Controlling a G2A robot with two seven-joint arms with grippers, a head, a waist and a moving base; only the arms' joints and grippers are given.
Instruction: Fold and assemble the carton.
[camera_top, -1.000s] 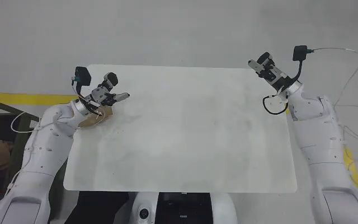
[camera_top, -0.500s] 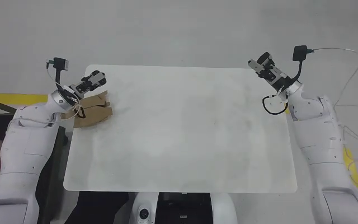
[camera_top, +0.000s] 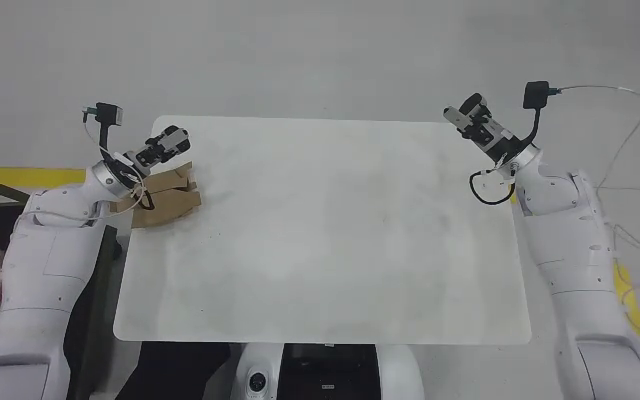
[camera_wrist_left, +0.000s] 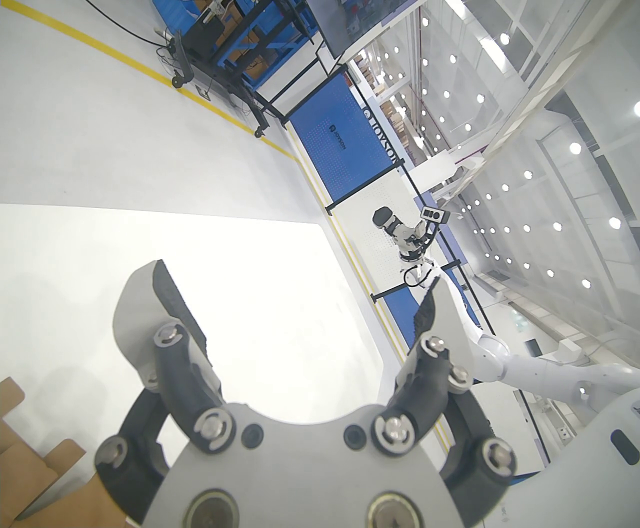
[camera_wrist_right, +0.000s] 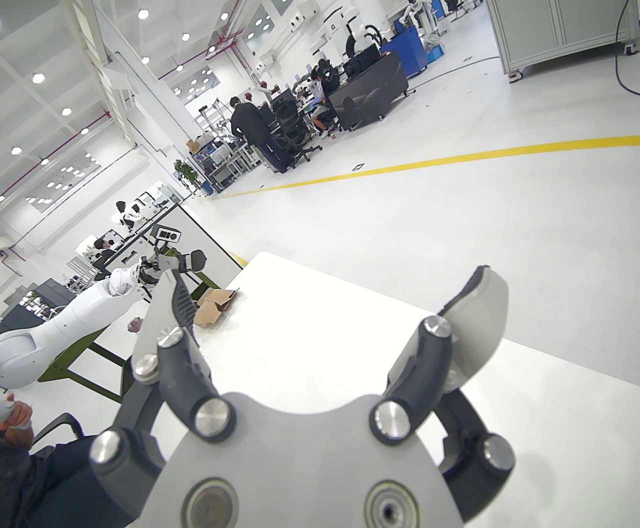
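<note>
carton (camera_top: 168, 200) sits partly folded, flaps loose, on the desk (camera_top: 330, 240) right at its far left corner. left gripper (camera_top: 176, 140) hangs just beside it on the far side, not touching, fingers spread and holding nothing. right gripper (camera_top: 463, 110) is well apart at the far right corner, also spread wide and empty.

White table (camera_top: 320, 230) with rounded corners, on a pale floor (camera_top: 320, 60). Yellow line (camera_wrist_right: 450, 159) across that floor. Farther off, blue panels (camera_wrist_left: 345, 145) in black frames, a wheeled rack (camera_wrist_left: 220, 60), desks (camera_wrist_right: 370, 100) and chairs (camera_wrist_right: 295, 125).
</note>
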